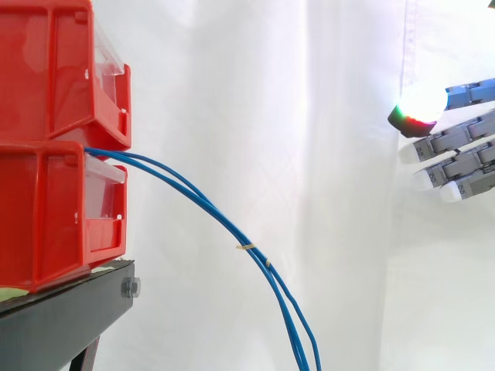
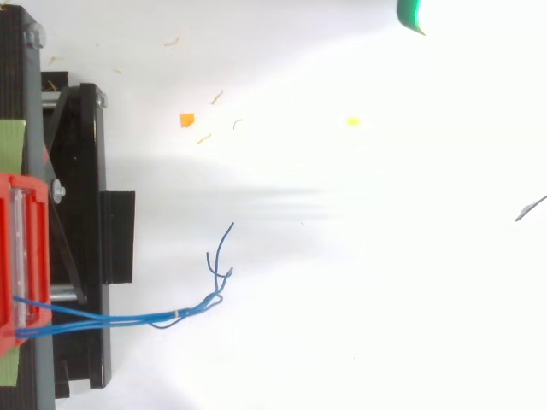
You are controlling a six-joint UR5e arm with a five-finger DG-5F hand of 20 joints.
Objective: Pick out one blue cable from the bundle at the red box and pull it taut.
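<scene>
**Blue cables**: at least three strands.
- Side view: they come out between the two stacked red bins at the left of the frame. They run side by side and sag in a slack curve to the bottom edge, right of centre. Two small pale ties bind the strands together partway down the curve.
- Top view: they leave the bin at the lower left and pass rightward over the black stand. They end in loose curled tips near the lower middle of the frame.

**Hand**: side view, right edge, upper half.
- The fingers are straight, a little apart and pointing left, with nothing between them.
- One fingertip glows white with a green and red rim. In the top view a green pad sits at the top edge, right of centre.
- The hand is well apart from the cables, above and to the right of them.

**Surroundings:**
- The stand carries the bins at the lower left.
- A white curtain hangs behind.
- Orange and yellow scraps lie in the upper middle of the top view.
</scene>
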